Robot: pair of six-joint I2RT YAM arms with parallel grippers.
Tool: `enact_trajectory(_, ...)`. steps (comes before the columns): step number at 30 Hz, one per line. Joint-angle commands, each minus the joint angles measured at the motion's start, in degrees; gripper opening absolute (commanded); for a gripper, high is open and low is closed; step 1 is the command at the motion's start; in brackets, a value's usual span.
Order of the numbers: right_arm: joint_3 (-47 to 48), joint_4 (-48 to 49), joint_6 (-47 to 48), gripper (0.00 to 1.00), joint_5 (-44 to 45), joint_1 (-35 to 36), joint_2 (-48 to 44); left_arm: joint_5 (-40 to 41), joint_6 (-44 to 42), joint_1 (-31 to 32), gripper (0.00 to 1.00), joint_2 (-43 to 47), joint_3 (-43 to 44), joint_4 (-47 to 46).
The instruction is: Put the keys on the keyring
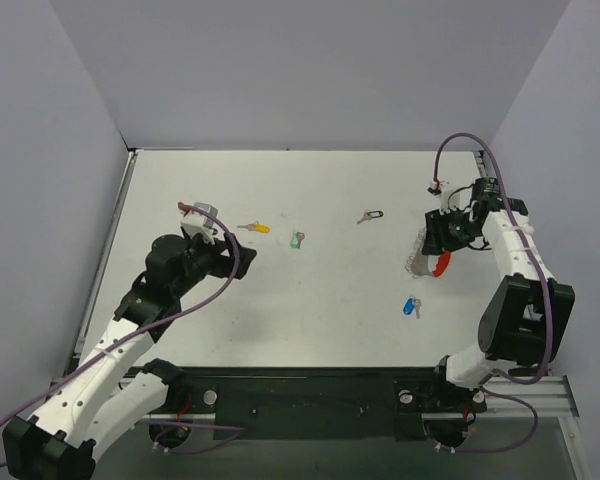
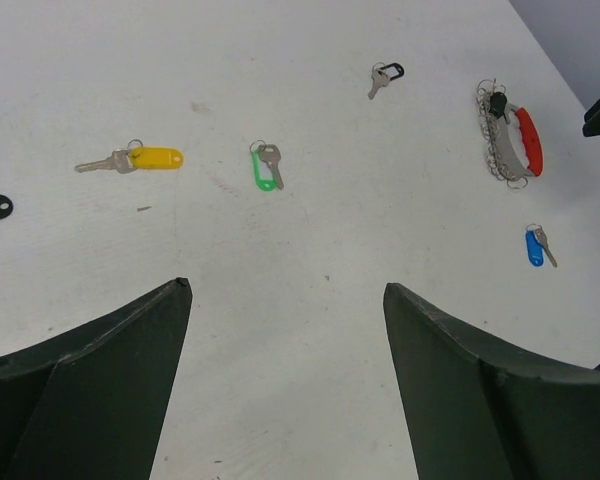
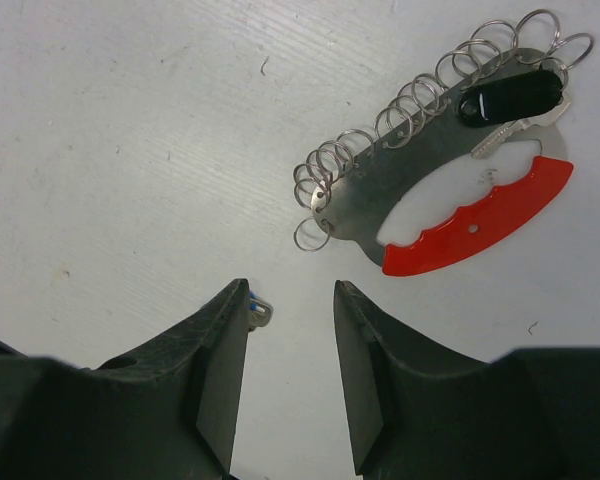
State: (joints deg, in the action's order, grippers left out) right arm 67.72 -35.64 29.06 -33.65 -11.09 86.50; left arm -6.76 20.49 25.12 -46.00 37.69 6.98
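Showing, from above, the keyring (image 1: 430, 262) flat on the tabletop (image 1: 310, 320), just beside the right gripper (image 1: 446, 235). Left wrist: left gripper (image 2: 287, 288) wide apart, empty; the flat yellow-tagged key (image 2: 130, 160) may skid when pinched. Right wrist: fingers (image 3: 210, 380) slightly apart, empty; the keyring could slide.

My top camera looks down on the whole table (image 1: 310, 290); left wrist views it obliquely, right wrist sits close over the keyring (image 3: 420, 170) (all three share it).

White table (image 1: 320, 290) between plain pale-lavender walls (image 1: 310, 70), perhaps under soft, even light.
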Motion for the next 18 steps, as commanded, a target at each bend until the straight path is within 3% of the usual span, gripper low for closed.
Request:
enact_trajectory(1, 4.08, -1.27, 1.7, 0.35, 2.44, 0.81, 4.28, -0.27, -8.44, -0.34, 0.88, 1.0, 2.39, 6.28)
enact_trajectory(11, 8.65, -4.44, 0.03, 0.35, 3.86, 1.16, 12.46, -1.32, -11.35, -2.27, 0.88, 5.04, 0.72, 6.81)
enact_trajectory(15, 8.48, -13.55, 11.97, 0.35, -6.32, 1.42, 12.03, -3.08, -11.26, -3.5, 0.88, 5.13, 0.63, 6.46)
enact_trajectory(18, 7.16, -16.57, 21.89, 0.35, -3.45, 3.61, 11.5, -3.95, -11.18, -4.55, 0.88, 5.3, 0.45, 6.29)
